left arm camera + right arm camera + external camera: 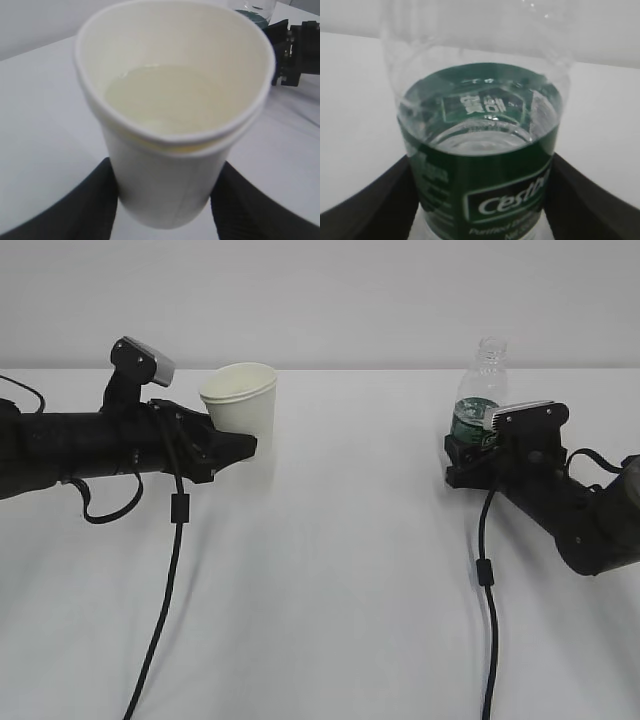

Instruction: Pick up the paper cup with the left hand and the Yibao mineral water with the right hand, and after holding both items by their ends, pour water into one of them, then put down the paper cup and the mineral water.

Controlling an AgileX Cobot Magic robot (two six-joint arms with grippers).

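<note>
Gripping low on the thin, crushable paper cup (172, 125), the left tool (225, 445) is holding it tilted off the table (330, 570); water (160, 97) is adding weight; the right tool (470, 455) is opening around the slippery, half-full bottle (480, 160) at its label band.

Gripped paper cup (241, 400), bottle being released

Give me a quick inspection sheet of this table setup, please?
Surface: plain white table, bare.
Job's things: small white paper cup holds pale liquid; clear ribbed plastic bottle with dark green label, uncapped, holds water.
Clutter: nothing seen.
Hands: left hand grips the cup near its base; right hand opens low around the bottle.
Cables: black cable and cable trail forward.
Surroundings: pale wall.
</note>
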